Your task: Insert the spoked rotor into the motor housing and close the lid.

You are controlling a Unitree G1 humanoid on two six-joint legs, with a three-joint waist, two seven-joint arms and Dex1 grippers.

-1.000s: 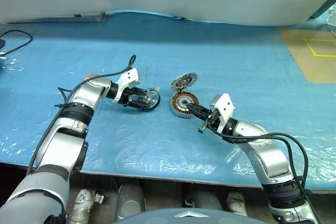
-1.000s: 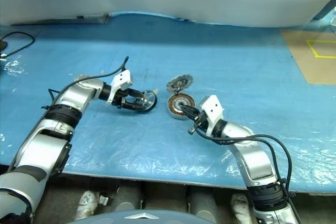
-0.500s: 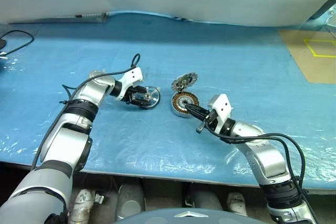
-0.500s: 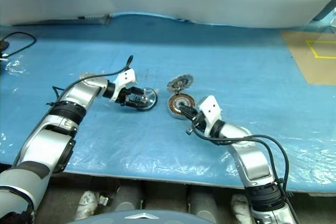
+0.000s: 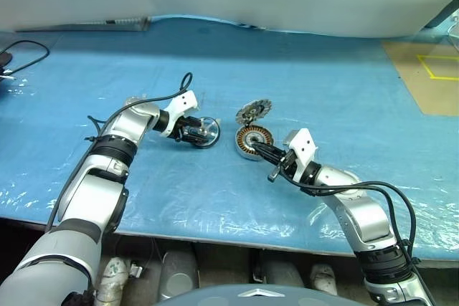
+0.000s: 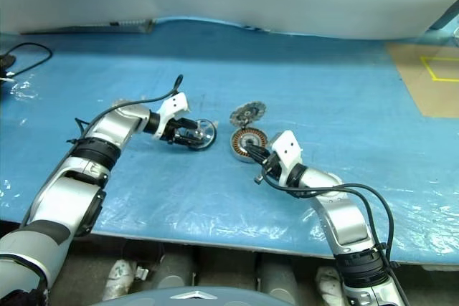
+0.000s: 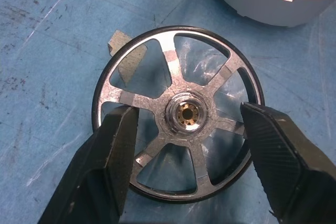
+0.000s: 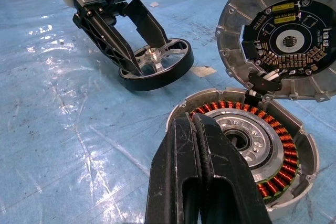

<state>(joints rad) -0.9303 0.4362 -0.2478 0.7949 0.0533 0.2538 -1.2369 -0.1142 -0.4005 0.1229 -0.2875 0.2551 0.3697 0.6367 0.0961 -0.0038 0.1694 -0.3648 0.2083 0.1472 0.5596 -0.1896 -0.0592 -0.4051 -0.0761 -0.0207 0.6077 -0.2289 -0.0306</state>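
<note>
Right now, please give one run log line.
left gripper: open, straddling spoked rotor | right gripper: shut at motor housing | lid: open

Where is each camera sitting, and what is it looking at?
Head cameras, two eyes: look forward and down at the blue table, both arms showing.
Left wrist: looks along the left gripper, its open fingers straddling the spoked rotor.
Right wrist: looks along the shut right gripper, at the motor housing and upright lid.
Both wrist views share the rotor and housing.
</note>
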